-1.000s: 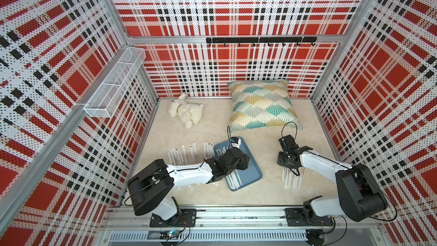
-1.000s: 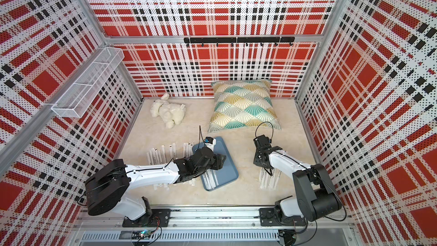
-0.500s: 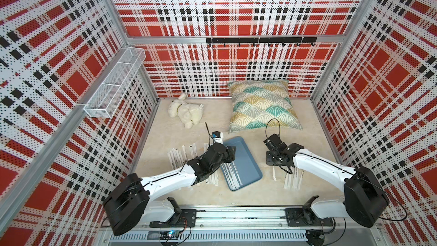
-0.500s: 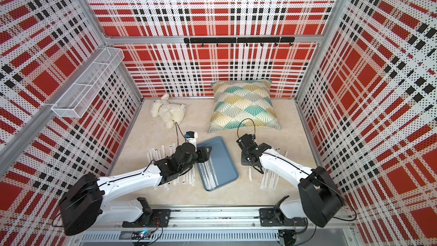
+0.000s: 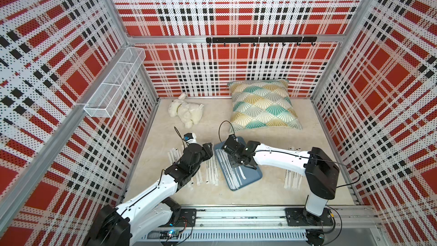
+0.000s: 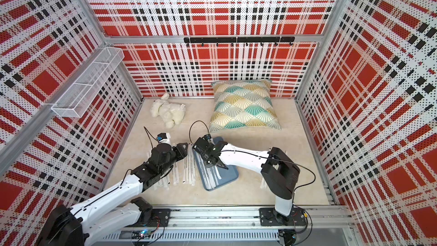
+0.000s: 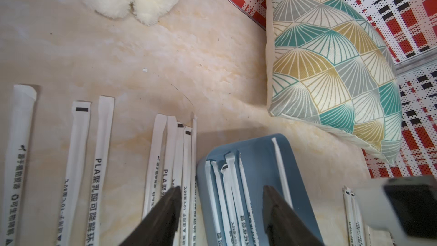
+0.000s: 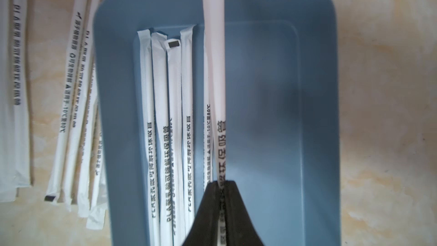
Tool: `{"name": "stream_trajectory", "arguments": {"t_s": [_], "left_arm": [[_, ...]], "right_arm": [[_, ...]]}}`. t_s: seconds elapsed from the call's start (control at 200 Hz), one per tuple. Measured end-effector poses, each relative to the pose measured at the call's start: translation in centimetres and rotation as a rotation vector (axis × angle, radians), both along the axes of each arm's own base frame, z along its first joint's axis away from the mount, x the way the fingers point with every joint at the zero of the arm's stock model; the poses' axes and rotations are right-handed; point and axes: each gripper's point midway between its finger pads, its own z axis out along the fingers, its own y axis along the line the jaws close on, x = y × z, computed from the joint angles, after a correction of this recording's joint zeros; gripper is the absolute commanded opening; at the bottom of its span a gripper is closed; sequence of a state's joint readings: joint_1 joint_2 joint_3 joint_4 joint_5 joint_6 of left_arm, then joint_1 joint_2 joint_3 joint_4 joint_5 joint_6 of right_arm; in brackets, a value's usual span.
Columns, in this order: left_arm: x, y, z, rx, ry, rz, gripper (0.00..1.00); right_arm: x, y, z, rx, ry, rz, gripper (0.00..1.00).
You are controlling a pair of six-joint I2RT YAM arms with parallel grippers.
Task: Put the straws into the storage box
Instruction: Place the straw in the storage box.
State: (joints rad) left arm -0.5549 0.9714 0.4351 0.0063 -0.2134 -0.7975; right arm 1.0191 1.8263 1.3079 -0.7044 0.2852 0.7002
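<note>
The right gripper (image 8: 221, 184) pinches one straw (image 8: 214, 43) over the storage box (image 8: 316, 91) (several lie inside); the left gripper (image 7: 221, 189) hangs open above loose straws (image 7: 104, 138).

Cream marbled worktop (image 5: 272, 192) noted at lower centre of frame. Blue storage box (image 5: 251, 176) set flat near its middle. Wrapped straws (image 5: 211, 173) laid in rows left and right of it. Plush toy (image 5: 186, 113) and patterned pillow (image 5: 262, 105) placed toward the upper edge, apart.
</note>
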Motion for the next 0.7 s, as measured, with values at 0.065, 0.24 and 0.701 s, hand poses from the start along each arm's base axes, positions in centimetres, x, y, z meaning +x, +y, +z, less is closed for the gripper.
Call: {"name": "stream_trajectory", "arguments": {"t_s": [0.065,0.24,0.701], "left_arm": [[-0.2,-0.1,-0.3,-0.005,0.010,-0.003,0.59],[-0.5,-0.1,-1.1,-0.006,0.031,-0.014,0.59],[-0.8,-0.6,-1.6,-0.015,0.037,-0.037,0.59]], "right_arm": [[0.1,0.2,-1.3,-0.017,0.014,0.000,0.15],[-0.1,0.5,-3.6,-0.026,0.045,-0.009,0.16],[-0.3,0.7,-4.9,-0.024,0.062,-0.010,0.22]]}}
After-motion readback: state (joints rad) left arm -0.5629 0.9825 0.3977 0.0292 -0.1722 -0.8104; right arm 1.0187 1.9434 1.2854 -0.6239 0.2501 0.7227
